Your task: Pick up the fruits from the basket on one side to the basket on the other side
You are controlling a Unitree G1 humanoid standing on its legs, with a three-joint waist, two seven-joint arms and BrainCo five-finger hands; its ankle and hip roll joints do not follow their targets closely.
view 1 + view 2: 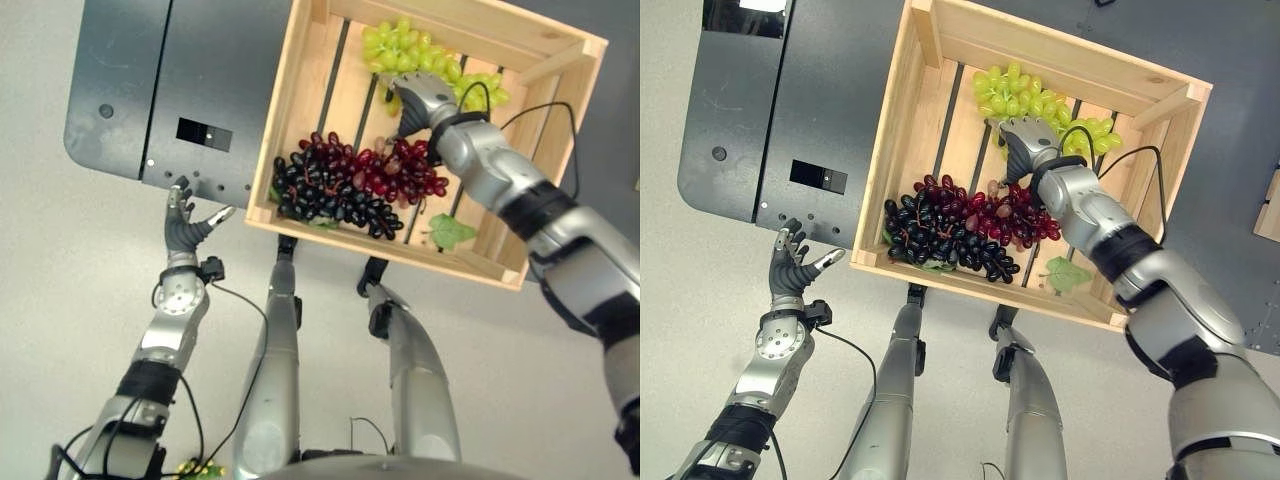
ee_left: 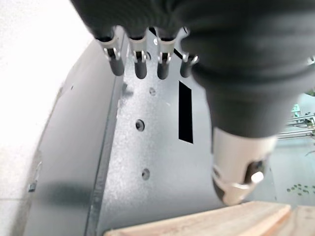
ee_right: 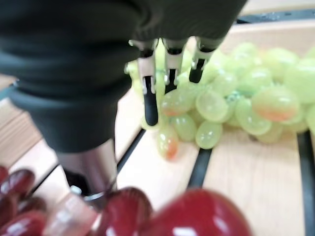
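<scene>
A slatted wooden crate (image 1: pixel 275 120) holds a bunch of green grapes (image 1: pixel 410 50) at its far side, a red bunch (image 1: pixel 400 170) in the middle and a dark purple bunch (image 1: pixel 320 195) near its front wall. My right hand (image 1: pixel 425 100) is inside the crate, between the green and red bunches. Its fingers (image 3: pixel 151 105) reach out straight towards the green grapes (image 3: pixel 231 103) and hold nothing, while red grapes (image 3: pixel 197 216) lie just below the thumb. My left hand (image 1: pixel 183 225) hovers open with fingers spread, outside the crate's near left corner.
A dark grey metal tabletop stands above the pale floor left of the crate, under my left hand's fingertips (image 2: pixel 140 66). A green leaf (image 1: pixel 450 232) lies in the crate's near right corner. The crate's wooden edge (image 2: pixel 221 223) is close to the left hand.
</scene>
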